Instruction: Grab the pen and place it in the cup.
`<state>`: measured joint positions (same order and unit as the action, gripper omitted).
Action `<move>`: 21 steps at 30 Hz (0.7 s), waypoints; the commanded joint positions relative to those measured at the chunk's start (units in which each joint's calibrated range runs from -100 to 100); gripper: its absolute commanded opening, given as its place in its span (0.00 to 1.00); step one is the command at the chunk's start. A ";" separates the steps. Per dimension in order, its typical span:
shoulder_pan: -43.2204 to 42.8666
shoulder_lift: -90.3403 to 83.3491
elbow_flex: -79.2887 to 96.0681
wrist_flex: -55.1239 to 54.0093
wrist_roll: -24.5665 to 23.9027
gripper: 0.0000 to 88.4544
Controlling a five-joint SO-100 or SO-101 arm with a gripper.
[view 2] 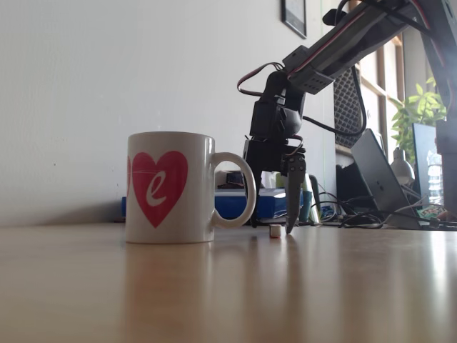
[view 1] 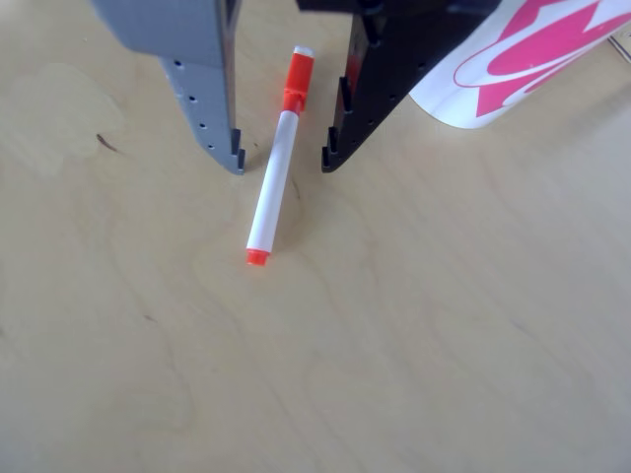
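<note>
Pen: we record the pen [view 1: 275, 185] lying flat on the desk [view 1: 424, 345], white barrel slanting from its orange-red cap at the far end to a small orange-red tip at the near end in the other view. In the fixed view we see just a small pale end of it [view 2: 275, 230] on the desk just right of the cup's handle.

Tool: we log the tool [view 1: 282, 164] as spread open, tips lowered close to the desk, a grey finger to the left of the barrel and a black finger to the right. Neither finger touches the pen; gaps show on both sides.

Cup: we note the cup [view 2: 171, 187] upright on the desk, white with a pink-red heart, handle turned right in the fixed view. In the other view its side [view 1: 513, 69] sits at the far right, just beyond the black finger.

Background: a laptop [view 2: 377, 171] and a plant [view 2: 421, 107] stand far right in the fixed view.

Progress: we judge the approach done and the tool placed astride the pen. Closing on the barrel, lifting, carrying to the cup and releasing all remain.
</note>
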<state>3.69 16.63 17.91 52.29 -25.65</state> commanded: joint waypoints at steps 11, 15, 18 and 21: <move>0.11 4.53 -6.00 8.31 0.32 0.24; 0.11 6.94 -8.99 10.81 0.32 0.24; 0.27 8.02 -10.26 11.75 0.32 0.24; 0.36 8.51 -10.89 12.27 0.32 0.24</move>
<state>3.62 24.13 7.45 63.64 -25.65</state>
